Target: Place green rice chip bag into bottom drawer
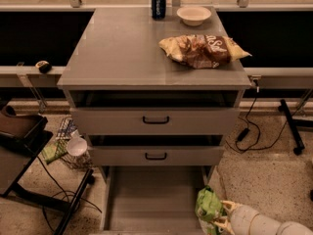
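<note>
The hand (223, 216) pinches the green rice chip bag (207, 207) at the right edge of the open bottom drawer (146, 197)

White arm (257, 223) extends in from the lower right; gripper (221, 217) low at frame bottom, fingers pinching the green rice chip bag (208, 205)

Cropped at the lower picture edge: front of the bottom drawer (151, 199), foot of the green rice chip bag (209, 208), arm behind the gripper (223, 216) pinching it, down below the front right corner of the tabletop (122, 43). Too blurred to read: label on the can (158, 3) at the back edge.
</note>
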Controlling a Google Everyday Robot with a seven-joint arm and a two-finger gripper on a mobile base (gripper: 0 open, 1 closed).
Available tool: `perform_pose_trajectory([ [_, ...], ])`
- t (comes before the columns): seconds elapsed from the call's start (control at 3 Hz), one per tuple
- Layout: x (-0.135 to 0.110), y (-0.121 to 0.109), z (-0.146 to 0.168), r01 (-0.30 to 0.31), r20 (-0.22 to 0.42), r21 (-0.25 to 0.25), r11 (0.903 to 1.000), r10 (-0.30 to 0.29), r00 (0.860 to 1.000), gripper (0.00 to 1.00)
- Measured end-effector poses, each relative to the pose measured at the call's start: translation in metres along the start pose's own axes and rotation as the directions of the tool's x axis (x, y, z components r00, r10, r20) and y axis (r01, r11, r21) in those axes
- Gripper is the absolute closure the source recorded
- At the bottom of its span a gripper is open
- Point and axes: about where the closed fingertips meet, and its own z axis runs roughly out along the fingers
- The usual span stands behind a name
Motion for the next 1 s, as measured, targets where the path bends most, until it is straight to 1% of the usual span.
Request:
perform_pose_trajectory([
  [0.33,-0.004,0.006,0.021,0.005,0.004,-0.036,0.9993,-0.005,1.0,1.0],
  [0.67,-0.005,0.014,0.067,0.002,0.066,-0.106,0.9944,0.005,0.998,1.0],
  [1.0,-0.004,0.029,0.126,-0.022,0.135,-0.194,0.9808,0.049,0.99,1.0],
])
